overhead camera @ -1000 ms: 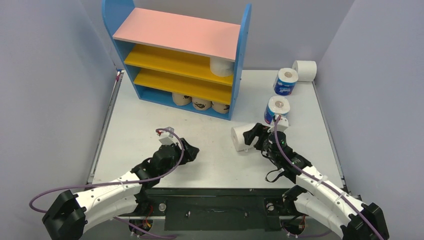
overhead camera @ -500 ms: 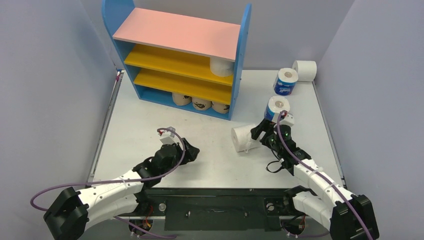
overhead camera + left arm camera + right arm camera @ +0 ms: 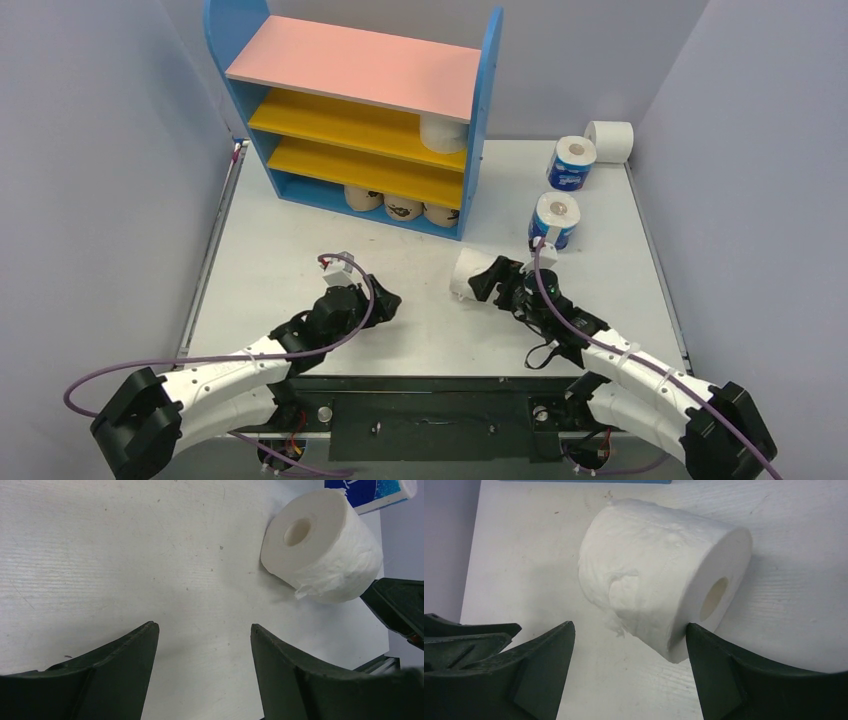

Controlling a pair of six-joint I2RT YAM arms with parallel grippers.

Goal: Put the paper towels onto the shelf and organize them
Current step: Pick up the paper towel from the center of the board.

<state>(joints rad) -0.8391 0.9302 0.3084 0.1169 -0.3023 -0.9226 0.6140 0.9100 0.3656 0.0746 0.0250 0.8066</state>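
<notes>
Now right gripper (image 3: 629, 630) open, just short of roll (image 3: 664, 580) on its side; shallow pinch may catch only loose flap (image 3: 616, 622). Left gripper (image 3: 202, 627) open, empty.

Shelf (image 3: 350, 65) at far left of table (image 3: 280, 250), 3 rolls (image 3: 402, 208) on its base, 1 roll (image 3: 443, 132) higher, 3 others (image 3: 572, 163) right, lying roll (image 3: 466, 274) before it.

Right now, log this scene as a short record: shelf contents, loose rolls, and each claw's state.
shelf: shelved white roll on upper yellow board; three tan rolls on base
table: two blue-wrapped rolls upright; far white roll and near white roll lying down
left claw: open, empty
right claw: open, facing near white roll
</notes>
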